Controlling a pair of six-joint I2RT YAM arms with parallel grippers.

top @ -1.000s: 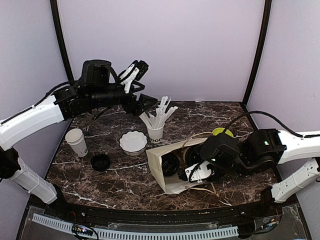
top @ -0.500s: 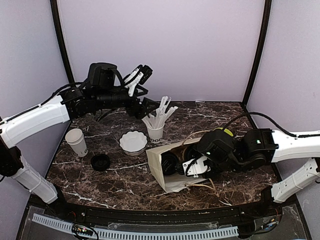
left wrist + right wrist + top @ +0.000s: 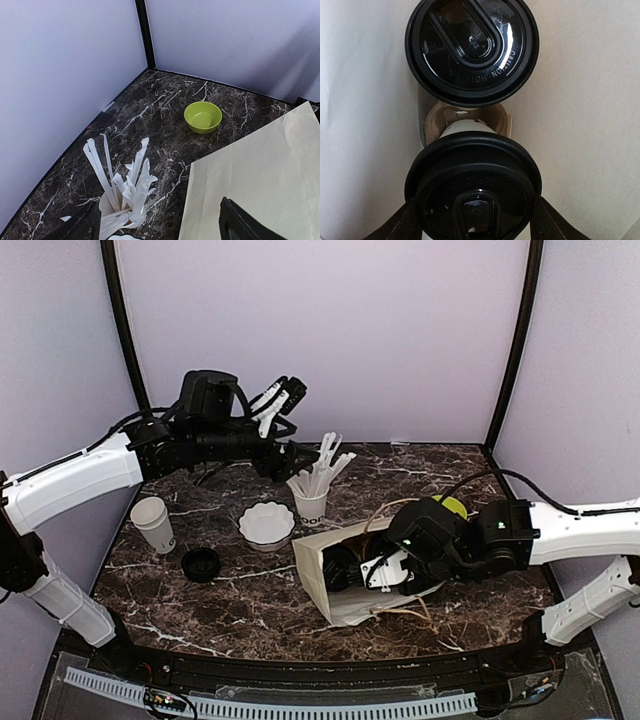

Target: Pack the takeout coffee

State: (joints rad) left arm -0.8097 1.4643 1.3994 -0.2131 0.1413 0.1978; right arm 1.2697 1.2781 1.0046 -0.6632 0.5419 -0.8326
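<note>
1. The paper bag (image 3: pixel 312 578) lies on its side on the tabletop (image 3: pixel 240 600), a little toward 5 o'clock from the middle, with its mouth facing 5 o'clock.
2. Both coffees are inside the bag. In the right wrist view the near coffee cup (image 3: pixel 472 175) fills the lower half. The far coffee cup (image 3: pixel 471 47) sits at 12 o'clock from it. Each wears a round black lid, and a brown cardboard carrier (image 3: pixel 436 119) shows between them.
3. The right end effector (image 3: pixel 475 205) reaches into the bag's mouth from 3 o'clock. Its dark fingers (image 3: pixel 400 225) sit tight against the near coffee cup at 9 and 3 o'clock, just at the lid's rim, clamped on it.
4. The left end effector (image 3: pixel 158 215) hangs raised over the far part of the tabletop, at about 11 o'clock from the bag. Its two fingers stand wide apart with nothing between them.
5. A small cup of straws (image 3: pixel 311 505) stands at 11 o'clock from the bag, near it.
6. A white scalloped bowl (image 3: pixel 267 524) sits at 10 o'clock from the bag.
7. A green bowl (image 3: pixel 202 116) rests toward 2 o'clock on the tabletop, beyond the bag.
8. A lidless white cup (image 3: pixel 152 523) stands upright near the 9 o'clock edge. A loose black lid (image 3: pixel 201 563) lies flat at 5 o'clock from it, apart from it.
</note>
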